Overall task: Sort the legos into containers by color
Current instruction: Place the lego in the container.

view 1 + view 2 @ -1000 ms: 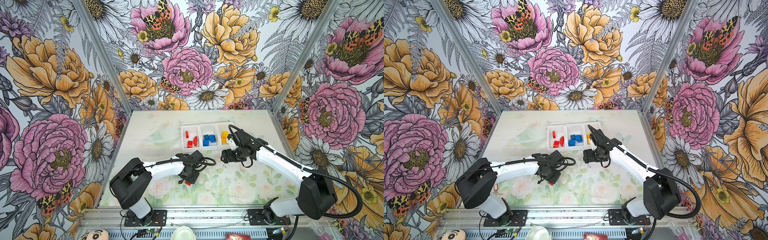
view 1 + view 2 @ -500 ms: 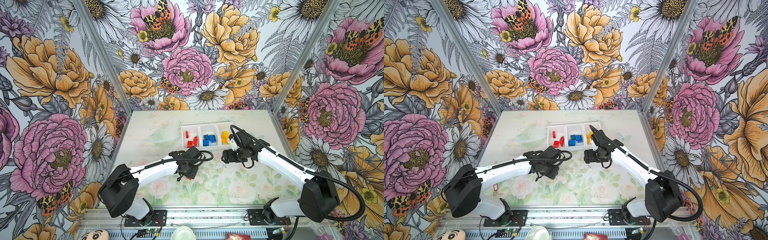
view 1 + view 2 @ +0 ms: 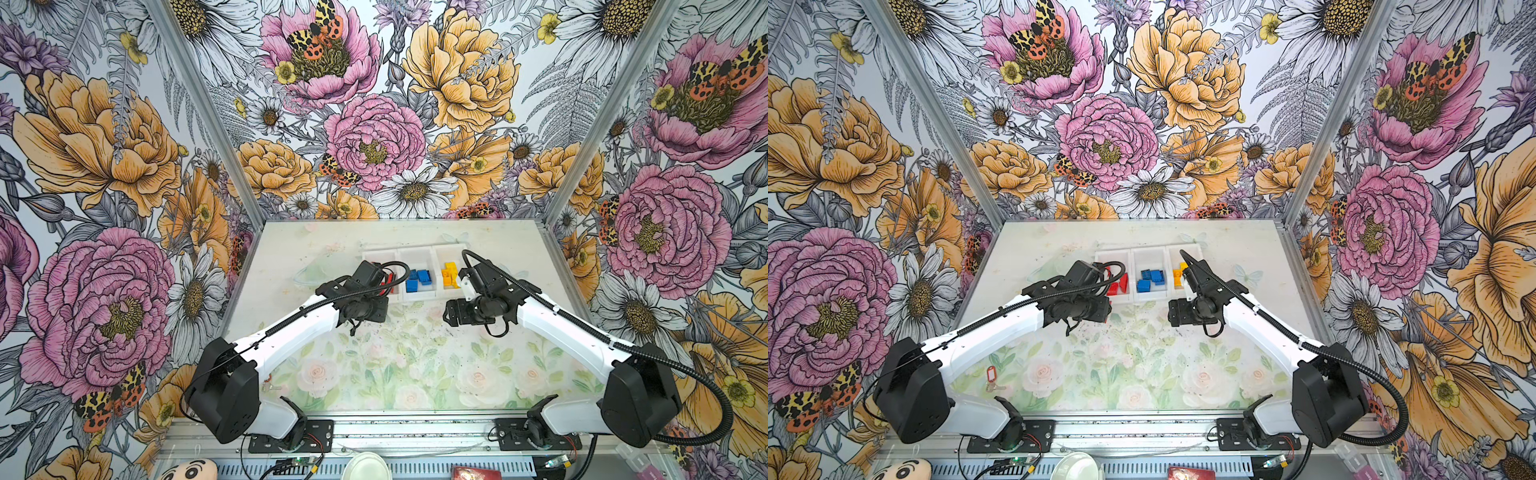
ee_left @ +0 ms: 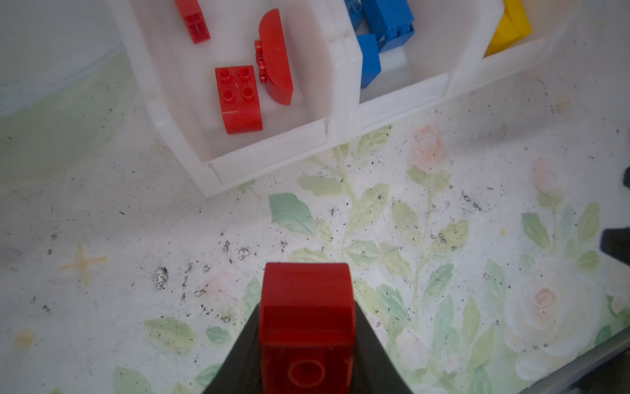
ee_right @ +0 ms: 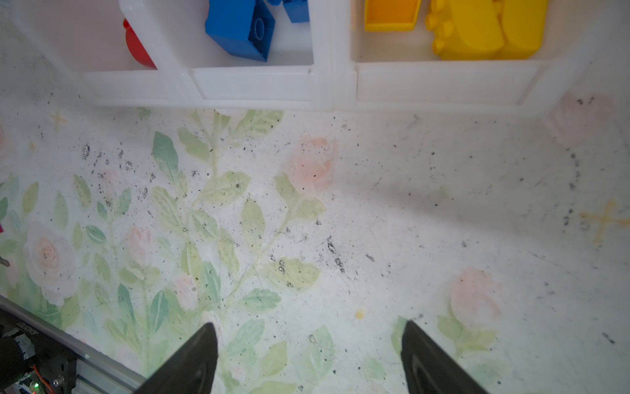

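My left gripper (image 4: pixel 306 327) is shut on a red lego (image 4: pixel 306 307), held above the floral tabletop just in front of the containers (image 4: pixel 269 160). In both top views the left gripper (image 3: pixel 361 309) hovers at the near edge of the left bin. That bin holds red legos (image 4: pixel 240 99), the middle one blue legos (image 3: pixel 417 278), the right one yellow legos (image 3: pixel 449 274). My right gripper (image 5: pixel 310 341) is open with nothing between its fingers. The right gripper (image 3: pixel 451 311) hangs over bare table before the right bin.
A key with a red tag (image 3: pixel 991 374) lies on the table near the left arm's base. The right gripper's black tip (image 4: pixel 617 245) shows at the edge of the left wrist view. Cage walls close three sides; a metal rail (image 3: pixel 415 428) runs along the front.
My left arm has lifted the red lego off the table and carried it away from the front edge to the bins' near edge. The right arm has barely moved.
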Robot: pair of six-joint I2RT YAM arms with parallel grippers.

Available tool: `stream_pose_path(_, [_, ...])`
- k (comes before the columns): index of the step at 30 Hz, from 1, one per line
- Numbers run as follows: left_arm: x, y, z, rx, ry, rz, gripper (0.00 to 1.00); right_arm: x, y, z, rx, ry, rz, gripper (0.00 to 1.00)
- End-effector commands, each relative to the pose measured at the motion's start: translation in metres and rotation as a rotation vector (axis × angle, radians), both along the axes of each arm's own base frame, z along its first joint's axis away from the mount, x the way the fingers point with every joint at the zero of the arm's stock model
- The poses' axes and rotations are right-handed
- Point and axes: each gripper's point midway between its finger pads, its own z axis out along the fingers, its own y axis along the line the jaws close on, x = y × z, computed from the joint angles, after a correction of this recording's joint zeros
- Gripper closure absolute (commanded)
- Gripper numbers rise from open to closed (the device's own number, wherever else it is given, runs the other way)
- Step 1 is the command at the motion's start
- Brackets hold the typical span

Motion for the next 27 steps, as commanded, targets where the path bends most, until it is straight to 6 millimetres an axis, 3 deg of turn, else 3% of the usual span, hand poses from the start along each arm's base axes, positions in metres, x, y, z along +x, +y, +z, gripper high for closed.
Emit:
stream_pose_path(1, [0.029,-0.005,0.022,-0.066,-0.070,0.049,0.74,0.004,0.001,0.010,0.034,-0.031,-0.019,0.14])
stream_pose_path(7, [0.064,-0.012,0.037,-0.092,-0.117,0.065,0.74,0.006,0.003,0.014,0.048,-0.042,-0.026,0.14])
stream_pose_path(13, [0.102,-0.016,0.040,-0.089,-0.146,0.081,0.74,0.007,0.004,0.016,0.060,-0.048,-0.030,0.14])
stream_pose_path(21, [0.150,-0.023,0.023,-0.079,-0.167,0.111,0.74,0.010,0.006,0.019,0.070,-0.055,-0.030,0.14])
stream_pose_path(22, [0.156,-0.025,0.007,-0.060,-0.145,0.111,0.74,0.009,0.005,0.018,0.069,-0.054,-0.032,0.14])
stream_pose_path(27, [0.175,-0.027,-0.009,-0.034,-0.141,0.116,0.74,0.010,0.005,0.019,0.073,-0.052,-0.034,0.14])
